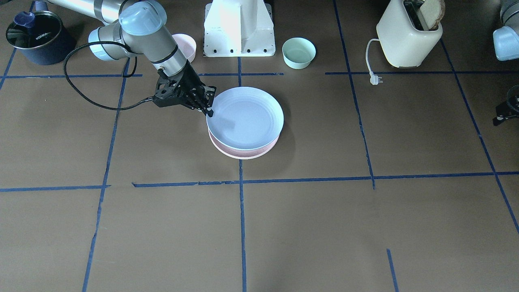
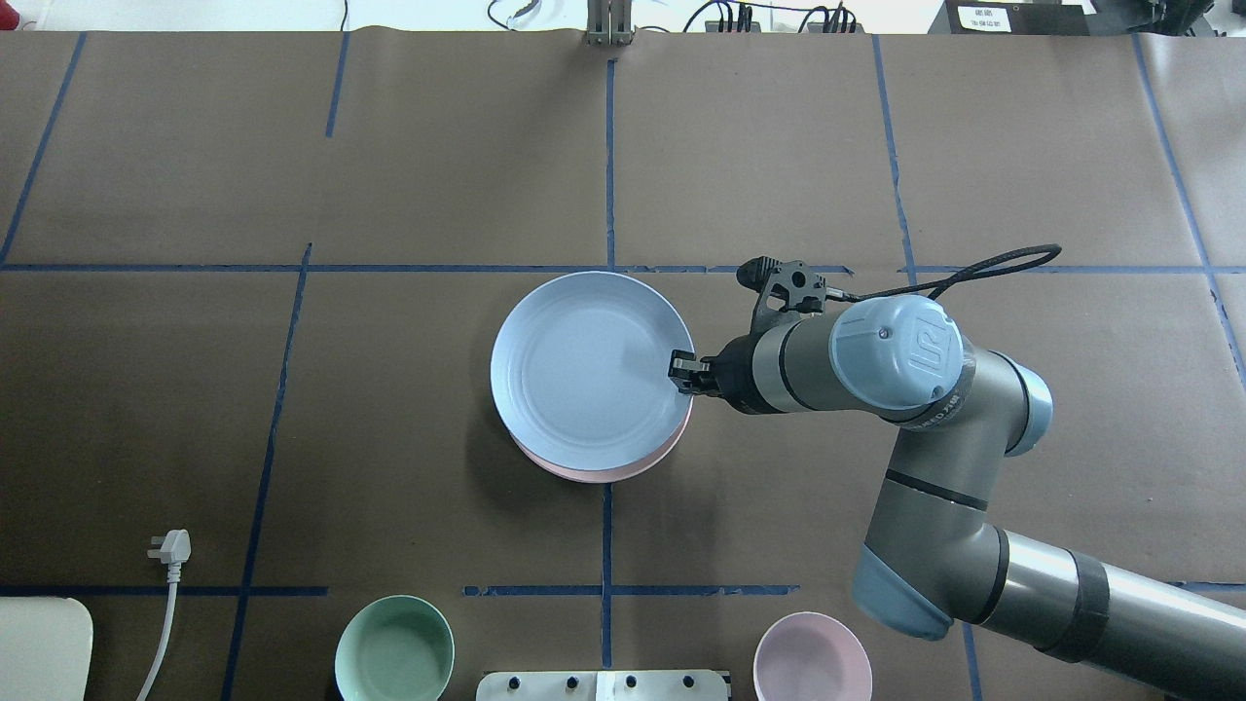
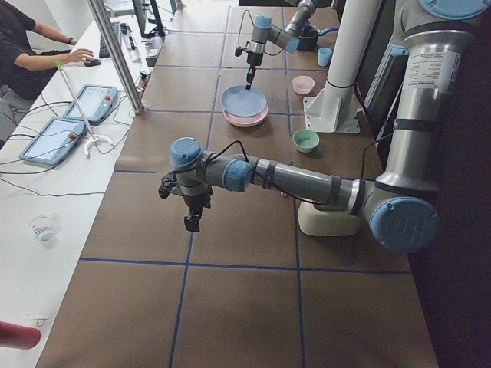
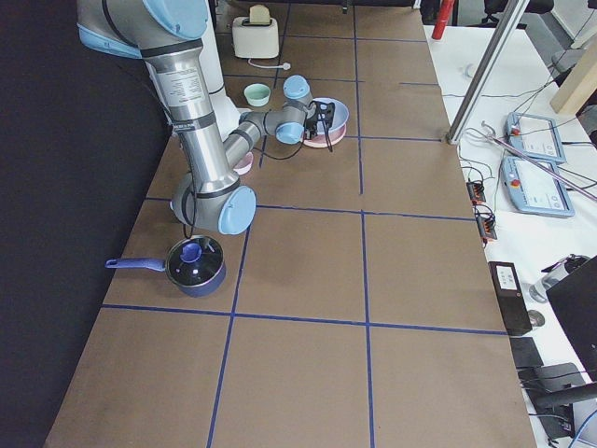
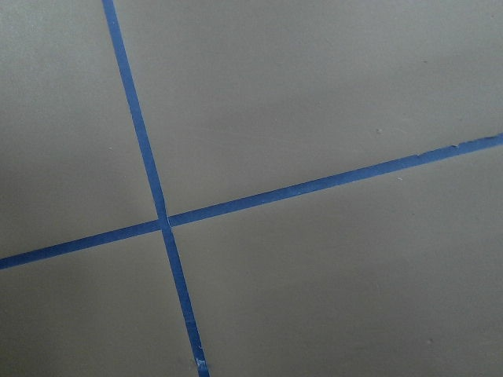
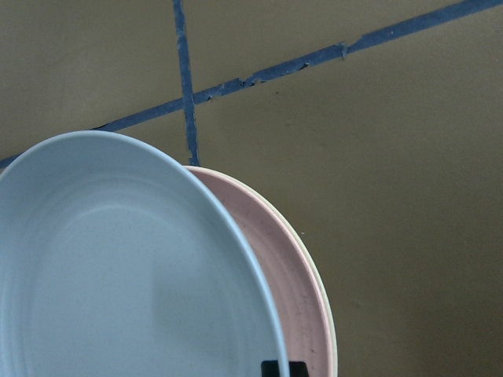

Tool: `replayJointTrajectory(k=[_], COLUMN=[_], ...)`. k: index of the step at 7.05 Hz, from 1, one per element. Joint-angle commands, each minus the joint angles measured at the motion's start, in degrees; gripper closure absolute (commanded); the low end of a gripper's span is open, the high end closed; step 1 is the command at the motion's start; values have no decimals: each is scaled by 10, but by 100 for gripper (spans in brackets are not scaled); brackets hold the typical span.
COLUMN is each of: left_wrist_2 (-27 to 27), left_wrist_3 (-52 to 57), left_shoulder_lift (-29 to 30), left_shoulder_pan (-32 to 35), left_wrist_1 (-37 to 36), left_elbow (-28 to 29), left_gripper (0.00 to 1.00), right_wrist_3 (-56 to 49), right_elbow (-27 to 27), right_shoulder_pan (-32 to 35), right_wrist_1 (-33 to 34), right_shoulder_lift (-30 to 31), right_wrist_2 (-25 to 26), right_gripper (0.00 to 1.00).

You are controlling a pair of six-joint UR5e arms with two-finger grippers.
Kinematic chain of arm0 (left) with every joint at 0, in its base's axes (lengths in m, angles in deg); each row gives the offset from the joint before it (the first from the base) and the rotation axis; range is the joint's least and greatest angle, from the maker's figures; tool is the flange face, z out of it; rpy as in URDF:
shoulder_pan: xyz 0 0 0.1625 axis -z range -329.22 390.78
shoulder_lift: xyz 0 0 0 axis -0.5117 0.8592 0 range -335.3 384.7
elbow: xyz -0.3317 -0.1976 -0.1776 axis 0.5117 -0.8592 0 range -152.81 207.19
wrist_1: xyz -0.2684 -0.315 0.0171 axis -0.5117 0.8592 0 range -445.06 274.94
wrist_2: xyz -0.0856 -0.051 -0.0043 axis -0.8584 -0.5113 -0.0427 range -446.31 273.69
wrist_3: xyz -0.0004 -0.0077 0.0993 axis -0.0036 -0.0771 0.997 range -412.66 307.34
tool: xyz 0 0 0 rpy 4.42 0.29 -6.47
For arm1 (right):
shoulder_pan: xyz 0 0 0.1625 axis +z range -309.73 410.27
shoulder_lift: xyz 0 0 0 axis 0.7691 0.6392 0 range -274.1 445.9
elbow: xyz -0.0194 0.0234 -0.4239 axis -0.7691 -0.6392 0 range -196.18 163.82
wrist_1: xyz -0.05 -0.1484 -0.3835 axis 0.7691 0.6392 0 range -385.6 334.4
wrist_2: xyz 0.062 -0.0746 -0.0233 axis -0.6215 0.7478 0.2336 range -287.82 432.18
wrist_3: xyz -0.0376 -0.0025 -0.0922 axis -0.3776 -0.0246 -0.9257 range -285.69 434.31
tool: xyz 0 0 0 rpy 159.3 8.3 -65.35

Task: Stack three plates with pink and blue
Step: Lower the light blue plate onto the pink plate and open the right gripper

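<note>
The light blue plate (image 1: 245, 117) sits tilted on top of the pale pink plate (image 1: 243, 153) at the table's middle, offset so the pink rim shows on one side (image 2: 594, 474). My right gripper (image 1: 208, 110) is shut on the blue plate's rim (image 2: 584, 365). In the right wrist view the blue plate (image 6: 118, 267) overlaps the pink plate (image 6: 283, 275), and a thin cream rim (image 6: 325, 314) shows under the pink one. My left gripper (image 3: 189, 221) hangs over bare table far from the plates. It is open.
A small pink bowl (image 1: 186, 44) and a mint-green bowl (image 1: 299, 52) stand by the robot base (image 1: 239, 28). A cream toaster (image 1: 409, 36) with its plug (image 1: 375, 79) and a dark pot (image 1: 34, 36) stand at the table's ends.
</note>
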Motion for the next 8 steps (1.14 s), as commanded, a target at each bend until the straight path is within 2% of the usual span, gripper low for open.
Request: replayJointTrajectory(k=[1, 2, 3, 4, 5, 8], left_wrist_2=[0, 0, 0, 0, 0, 0], left_wrist_3=[-1, -1, 0, -1, -1, -1], left_shoulder_lift=[1, 1, 2, 2, 2, 2], left_shoulder_pan=[0, 0, -1, 0, -1, -1], left_wrist_1=[0, 0, 0, 0, -1, -1], left_elbow=[0, 0, 0, 0, 0, 1], left_gripper=[0, 0, 0, 0, 0, 0], right_wrist_3=[1, 1, 0, 0, 0, -1], right_elbow=[3, 4, 7, 12, 20, 28], right_shoulder_pan=[-5, -7, -7, -7, -6, -6], right_wrist_1=[0, 0, 0, -1, -1, -3], right_shoulder_lift=[1, 1, 2, 5, 16, 26], right_wrist_2=[1, 1, 1, -3, 0, 0], right_gripper=[96, 95, 89, 25, 0, 0])
